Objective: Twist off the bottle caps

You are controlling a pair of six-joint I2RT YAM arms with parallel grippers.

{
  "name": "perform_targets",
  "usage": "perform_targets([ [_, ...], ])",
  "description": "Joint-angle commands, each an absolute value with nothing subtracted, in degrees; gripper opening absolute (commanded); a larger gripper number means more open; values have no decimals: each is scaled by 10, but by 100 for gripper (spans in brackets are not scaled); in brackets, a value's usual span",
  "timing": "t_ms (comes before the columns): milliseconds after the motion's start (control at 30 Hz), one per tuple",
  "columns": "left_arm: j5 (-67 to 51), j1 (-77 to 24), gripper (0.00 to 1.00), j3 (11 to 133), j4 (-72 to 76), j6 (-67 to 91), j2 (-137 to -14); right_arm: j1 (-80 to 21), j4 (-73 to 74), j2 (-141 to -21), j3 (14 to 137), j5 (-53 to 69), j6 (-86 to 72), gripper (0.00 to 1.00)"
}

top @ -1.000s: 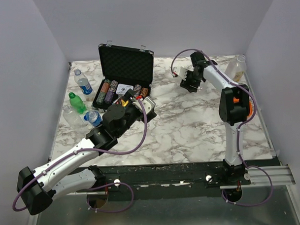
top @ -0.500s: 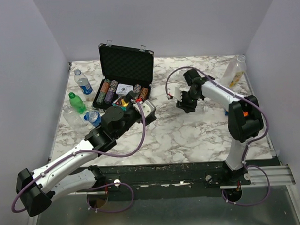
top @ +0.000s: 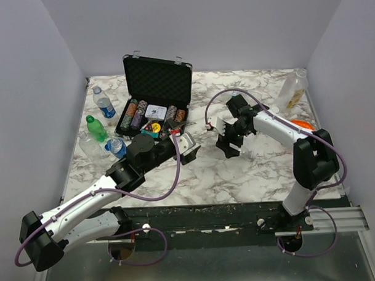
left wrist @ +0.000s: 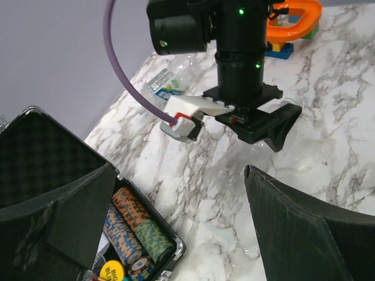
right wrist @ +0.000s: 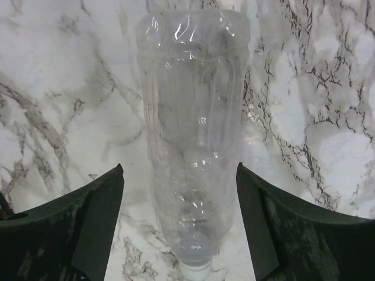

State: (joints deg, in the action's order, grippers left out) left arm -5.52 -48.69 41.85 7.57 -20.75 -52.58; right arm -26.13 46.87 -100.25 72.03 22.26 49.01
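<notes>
Right gripper: spread wide, pointing down, one finger on each side of the clear bottle. It pinches nothing, and I see no finger pressing the plastic.
Clear bottle: lies on its side on the table, in the middle part, right under this gripper. Its neck points to the lower border of the wrist view.
Cap of this bottle: only a bit of white shows at the neck and the border cuts it, so I cannot tell if it is a cap or only the neck ring.
Left gripper: fully spread and empty, high over the table. It faces the right gripper, near it but apart.
Case: open, just behind the left gripper, with chips in rows.
Other bottles: a group at the left side, among them a green bottle, and one more at the far right. Most seem to carry their caps; they are too small to be sure.
Progress: early, in my judgement. No loose cap can be made out, and no bottle is held now.
Left to do: grip a bottle, turn off its cap, then repeat for the others.
Open room: bare marble lies between the grippers and the arm bases.
Edges: walls close the left, far and right sides. The left group sits near its edge. An orange toy lies on the table behind the right arm.
</notes>
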Motion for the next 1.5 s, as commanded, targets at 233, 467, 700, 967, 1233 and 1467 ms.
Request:
perform_targets([
  [233, -276, -483, 99, 499, -27, -180, -621, -174, 497, -822, 679, 351, 439, 89],
  [467, -266, -536, 99, 636, -266, -379, -793, -23, 448, -702, 635, 579, 337, 89],
  [700, -161, -585, 99, 768, -389, -493, -992, 22, 397, -672, 613, 606, 275, 93],
  [967, -119, -590, 97, 848, -330, -497, -1101, 55, 397, -705, 620, 598, 239, 92],
  [1233, -87, -595, 94, 836, -270, -497, -1151, 102, 433, -734, 628, 622, 275, 93],
  [1467, -36, -612, 88, 815, -181, -476, -1176, 123, 454, -753, 635, 632, 292, 93],
])
